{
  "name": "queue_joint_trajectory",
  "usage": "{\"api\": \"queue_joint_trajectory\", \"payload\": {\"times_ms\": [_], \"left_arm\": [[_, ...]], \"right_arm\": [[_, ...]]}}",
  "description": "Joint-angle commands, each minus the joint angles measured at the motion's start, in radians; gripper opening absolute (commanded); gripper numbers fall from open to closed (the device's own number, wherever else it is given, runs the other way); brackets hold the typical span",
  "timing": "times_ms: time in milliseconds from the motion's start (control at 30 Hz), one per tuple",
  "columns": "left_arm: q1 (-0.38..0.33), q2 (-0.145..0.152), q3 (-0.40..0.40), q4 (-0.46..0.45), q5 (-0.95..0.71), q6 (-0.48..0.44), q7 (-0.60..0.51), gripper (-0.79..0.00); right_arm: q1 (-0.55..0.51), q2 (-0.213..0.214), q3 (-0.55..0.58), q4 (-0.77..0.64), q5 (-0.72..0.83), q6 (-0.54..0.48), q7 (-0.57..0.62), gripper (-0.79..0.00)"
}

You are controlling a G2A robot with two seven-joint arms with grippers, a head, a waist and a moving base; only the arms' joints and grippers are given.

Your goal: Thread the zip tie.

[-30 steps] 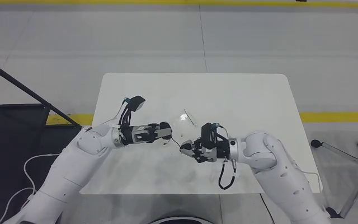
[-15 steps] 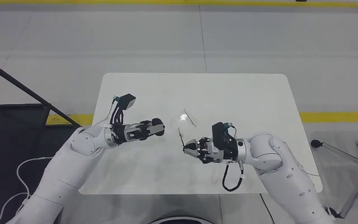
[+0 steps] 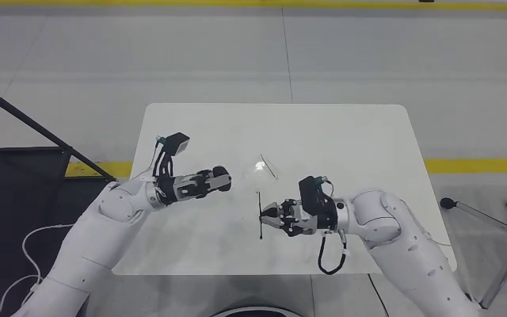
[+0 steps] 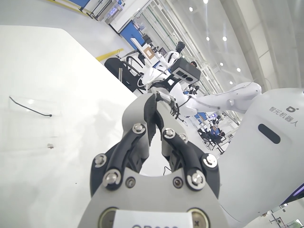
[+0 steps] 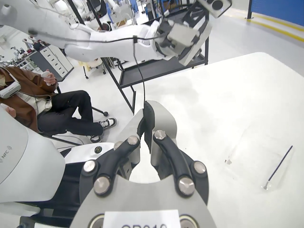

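Since a second ago my left end effector [image 3: 225, 175] has backed off toward the left of the top view. It now sits well apart from the right end effector [image 3: 270, 214], where before the two nearly met. The zip tie [image 3: 261, 208], which slanted between them then, now reads as a straight dark line just left of centre, above the counter [image 3: 356, 143].

My right fingers are pinched together on the strap partway along. In the right wrist view a long free length rises from the pads toward the upper middle. The left fingers are closed against each other with nothing between them.

I judge the threading not yet done: both ends are free, with no loop formed. To do it well I would open the left fingers before coming back in. I would then take the free end close to its tip, so it stays stiff, and line it up squarely with the head. I cannot tell for sure which end carries the head. A spare tie [image 3: 268, 165] lies in a clear bag [image 3: 260, 166] just above; I would leave it alone.
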Motion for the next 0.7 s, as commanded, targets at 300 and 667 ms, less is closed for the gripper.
{"api": "queue_joint_trajectory", "payload": {"times_ms": [300, 667], "left_arm": [[-0.019, 0.008, 0.061, -0.046, -0.069, 0.078, -0.078, -0.114], [-0.069, 0.007, 0.137, -0.03, -0.081, 0.102, -0.102, -0.425]], "right_arm": [[0.101, -0.006, -0.097, 0.082, 0.054, 0.0, 0.092, -0.785], [0.126, -0.011, -0.123, 0.105, 0.052, 0.004, 0.082, -0.785]]}}
